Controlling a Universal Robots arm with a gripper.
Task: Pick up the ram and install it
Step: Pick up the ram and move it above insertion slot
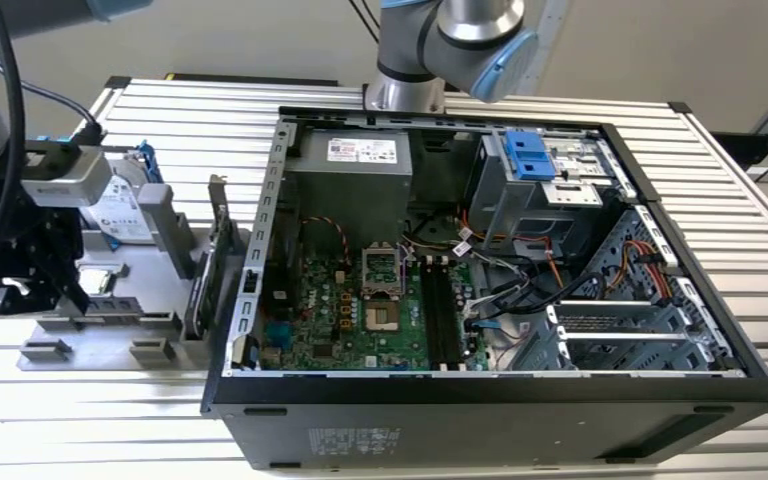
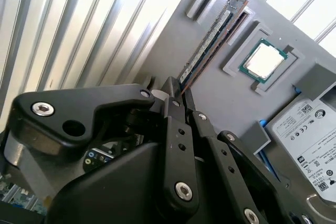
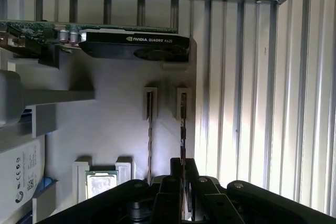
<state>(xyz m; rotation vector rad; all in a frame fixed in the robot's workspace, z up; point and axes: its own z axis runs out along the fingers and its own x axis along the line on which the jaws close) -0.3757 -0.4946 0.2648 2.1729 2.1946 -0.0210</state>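
Observation:
The ram is a long thin blue-green stick held on edge above the slots of a grey holder tray. In the first wrist view the ram runs edge-on straight into my gripper. My gripper is shut on the ram's middle, its black fingers close together on either side of it. In the exterior view my gripper hangs over the tray, at that view's left of the open computer case. The motherboard's black memory slots lie inside the case.
A second thin stick stands in the neighbouring slot. The tray also holds a square silver processor chip, a hard drive and a black graphics card. The case's walls rise beside the tray. Everything rests on a ribbed metal table.

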